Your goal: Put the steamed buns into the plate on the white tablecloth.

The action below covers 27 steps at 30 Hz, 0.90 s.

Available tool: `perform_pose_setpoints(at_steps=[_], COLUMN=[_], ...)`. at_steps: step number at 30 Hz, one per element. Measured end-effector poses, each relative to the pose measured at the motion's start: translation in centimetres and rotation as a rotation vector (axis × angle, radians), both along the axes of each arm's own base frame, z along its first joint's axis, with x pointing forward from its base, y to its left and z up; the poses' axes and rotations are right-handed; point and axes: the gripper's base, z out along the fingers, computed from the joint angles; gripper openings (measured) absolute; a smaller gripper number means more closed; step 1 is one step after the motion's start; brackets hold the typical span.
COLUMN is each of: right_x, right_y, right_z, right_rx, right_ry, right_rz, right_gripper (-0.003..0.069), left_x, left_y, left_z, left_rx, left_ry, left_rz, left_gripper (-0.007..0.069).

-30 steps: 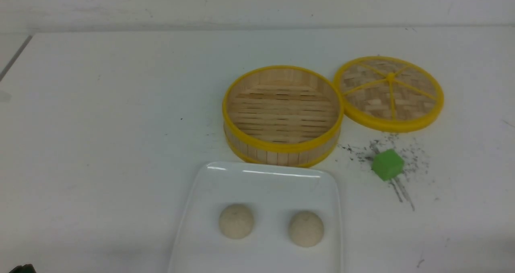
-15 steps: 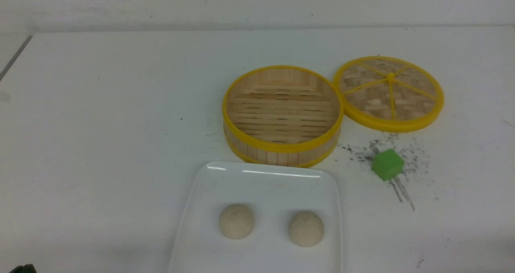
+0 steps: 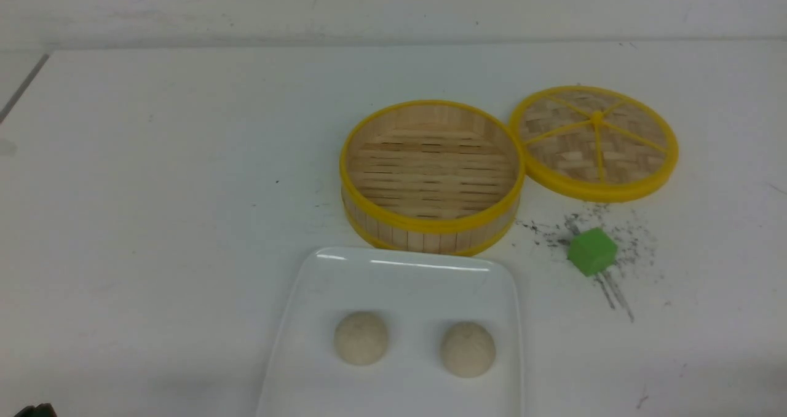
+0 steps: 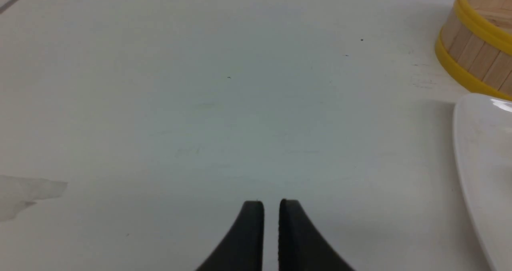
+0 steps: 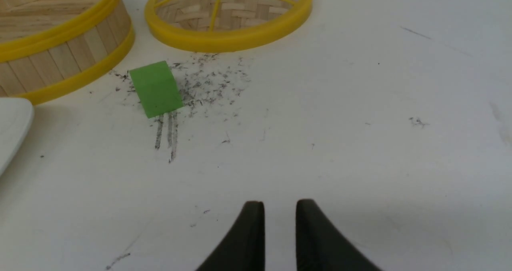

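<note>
- On the plate (image 3: 403, 281), near the front edge of the white tablecloth (image 3: 154, 189), you've got both steamed buns: the left bun (image 3: 361, 337) and the right bun (image 3: 468, 349) sit side by side, apart from each other, each resting flat on the glossy surface; neither touches the rim.
- Just behind the plate stands your bamboo steamer (image 3: 431, 174), open, its slatted floor bare; whether its near wall touches the plate's far rim you can't tell from the front view.
- Beside the steamer on its right lies the woven lid (image 3: 594, 142), flat on the cloth, its yellow rim close against the steamer's rim.
- In front of the lid, off to the plate's right, sits the green cube (image 3: 592, 251) amid a scatter of dark smudges (image 3: 615, 235); it's well clear of the plate.
- Your left gripper (image 4: 271, 207) hangs over bare cloth, off to the plate's left; its two black fingers are nearly pressed together with only a thin slit between them, pinching nothing; a corner of the plate and the steamer's wall show at the edge of that wrist view.
- Your right gripper (image 5: 280, 207) hangs over the cloth on the cube's side; its fingers stand a little apart, a narrow gap showing, nothing between them; the cube, lid and steamer lie ahead of it.
</note>
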Motion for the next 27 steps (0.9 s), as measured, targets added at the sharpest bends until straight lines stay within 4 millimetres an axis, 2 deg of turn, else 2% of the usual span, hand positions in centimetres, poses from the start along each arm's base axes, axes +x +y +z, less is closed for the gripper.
perform_pose_setpoints(at_steps=[27], right_x=[0.00], right_y=[0.00], right_z=[0.00], right_rx=[0.000], right_ry=[0.000], right_rz=[0.000], right_gripper=[0.0178], left_x=[0.00], left_y=[0.04], left_z=[0.00], left_rx=[0.012], left_ry=[0.000], left_rz=[0.001], left_gripper=[0.0108])
